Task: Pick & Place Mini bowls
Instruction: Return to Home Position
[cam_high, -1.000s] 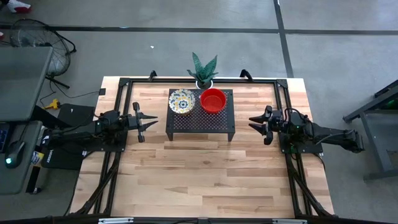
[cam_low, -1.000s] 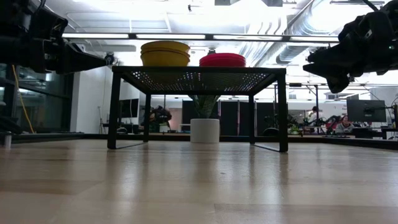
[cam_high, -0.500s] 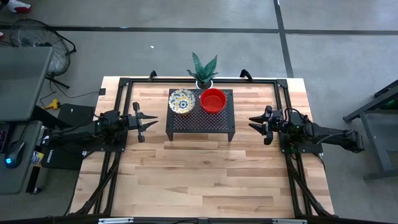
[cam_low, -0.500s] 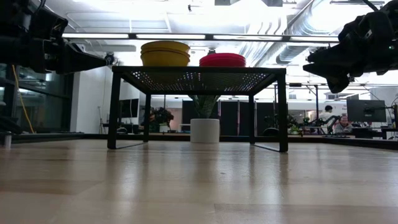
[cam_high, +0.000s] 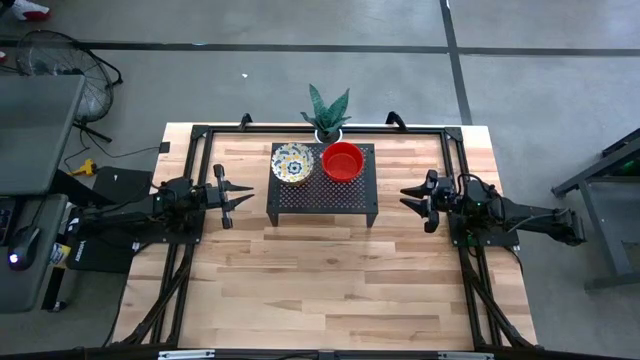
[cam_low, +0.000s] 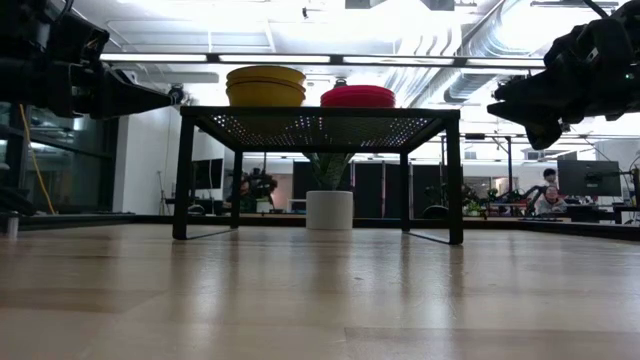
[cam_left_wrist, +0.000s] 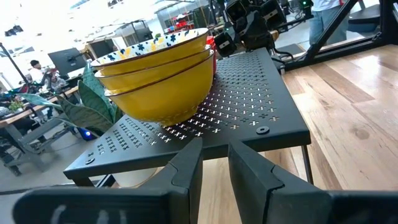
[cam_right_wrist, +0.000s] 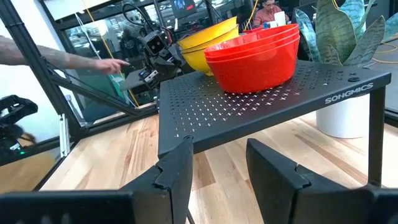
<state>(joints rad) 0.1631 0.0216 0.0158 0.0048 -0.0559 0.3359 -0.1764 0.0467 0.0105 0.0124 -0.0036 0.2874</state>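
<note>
Since the bowls are what matters: the cream-yellow floral-patterned mini bowls (cam_high: 292, 162) sit nested in one stack, and the plain glossy red mini bowls (cam_high: 343, 161) sit nested in a second stack just beside it. Both stacks are on top of the low black perforated metal shelf (cam_high: 325, 196). Seen from overhead, the yellow stack is on the shelf's left half and the red one on its right half, both toward the back edge. The left wrist view shows three yellow rims one inside the other, and the right wrist view shows three red rims the same way. The stacks look very close, but I can't tell if they actually touch.

Right behind the shelf there's a spiky green plant (cam_high: 328, 104) in a round white pot (cam_low: 329, 210). Everything stands on the light wooden plank table (cam_high: 330, 285).

Now the arms. The left gripper (cam_high: 243, 198) hangs off the shelf's left end, pointing at it, apart from it. Its dark fingers (cam_left_wrist: 186, 168) are spread with a gap between them and there's nothing in there. The right gripper (cam_high: 405, 199) mirrors that off the shelf's right end, also clear of it. Its fingers (cam_right_wrist: 177, 168) are parted too and hold nothing. In the low view both grippers float at about shelf-top height.

Off in the room behind, a person's hand (cam_right_wrist: 115, 64) reaches out, and someone sits at a desk (cam_low: 547, 195) far back.
</note>
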